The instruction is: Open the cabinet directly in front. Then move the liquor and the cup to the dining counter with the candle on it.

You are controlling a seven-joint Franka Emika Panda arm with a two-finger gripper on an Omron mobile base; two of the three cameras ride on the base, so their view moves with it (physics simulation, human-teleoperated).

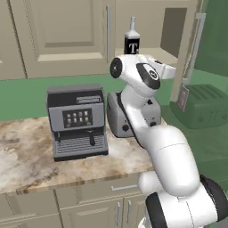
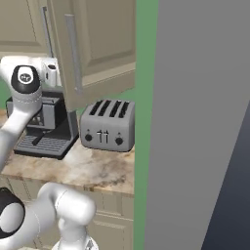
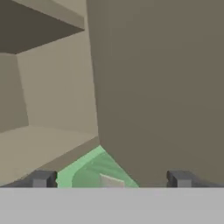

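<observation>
Beige wall cabinet (image 1: 62, 35): right panelled door (image 2: 95, 46) swung open. White, black-labelled squarish liquor bottle (image 1: 132, 42) stands on its shelf. Two-finger gripper (image 3: 111, 178) spread wide, empty, facing the interior.

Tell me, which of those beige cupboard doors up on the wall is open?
The right-hand door of the cabinet is swung out, baring the shelf with the liquor; the left door beside it is shut flat.
</observation>
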